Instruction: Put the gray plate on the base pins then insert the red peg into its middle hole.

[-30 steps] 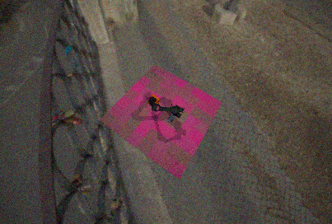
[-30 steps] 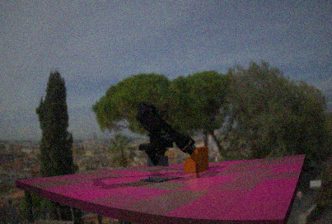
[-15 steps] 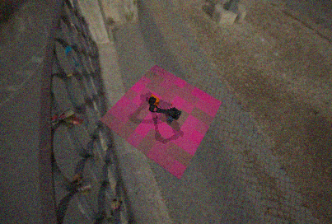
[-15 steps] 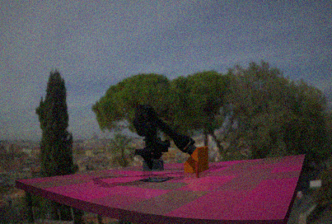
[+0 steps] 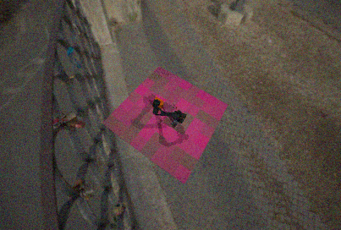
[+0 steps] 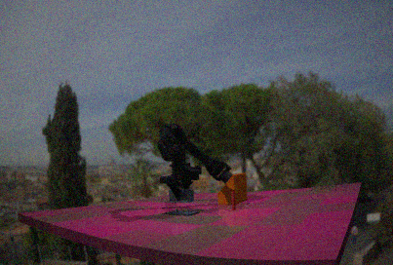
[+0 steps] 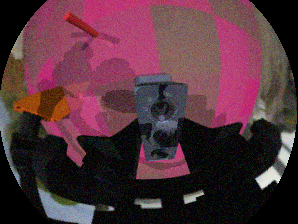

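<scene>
My gripper (image 5: 179, 117) (image 6: 180, 189) (image 7: 157, 116) is shut on the gray plate (image 6: 180, 196) (image 7: 161, 119), whose holes show in the wrist view. The plate is held above the table, over the flat base (image 6: 183, 212) in the exterior view, with a gap between them. In the wrist view a pale edge, seemingly the base (image 7: 152, 78), shows past the plate's far end. The rest of the base and its pins are hidden or too dark to tell. The red peg (image 6: 233, 200) (image 7: 80, 24) stands upright, apart from the gripper; I cannot make it out in the top view.
An orange block (image 5: 159, 101) (image 6: 238, 185) (image 7: 49, 105) stands by the arm's foot, close to the peg in the exterior view. The pink and brown checkered table (image 5: 183, 171) (image 6: 287, 239) (image 7: 235, 60) carries everything, with dark arm shadows across it.
</scene>
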`<action>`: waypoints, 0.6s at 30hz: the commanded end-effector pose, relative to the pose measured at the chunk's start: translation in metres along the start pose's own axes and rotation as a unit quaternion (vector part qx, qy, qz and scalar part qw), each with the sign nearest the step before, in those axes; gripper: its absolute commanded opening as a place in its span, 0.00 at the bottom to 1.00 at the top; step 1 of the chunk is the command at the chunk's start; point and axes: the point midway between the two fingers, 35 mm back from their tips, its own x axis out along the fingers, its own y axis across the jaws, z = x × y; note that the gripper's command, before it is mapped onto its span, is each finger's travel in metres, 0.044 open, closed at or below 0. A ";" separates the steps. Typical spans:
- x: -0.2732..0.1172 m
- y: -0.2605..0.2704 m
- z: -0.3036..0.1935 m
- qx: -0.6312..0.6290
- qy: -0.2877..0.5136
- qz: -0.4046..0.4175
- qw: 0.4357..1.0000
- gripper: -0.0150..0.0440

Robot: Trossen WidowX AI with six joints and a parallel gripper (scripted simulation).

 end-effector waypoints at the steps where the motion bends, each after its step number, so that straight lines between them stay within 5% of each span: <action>1: 0.001 0.000 -0.001 -0.002 0.001 0.000 1.000 0.25; 18: 0.013 0.000 -0.002 -0.002 0.002 -0.001 1.000 0.25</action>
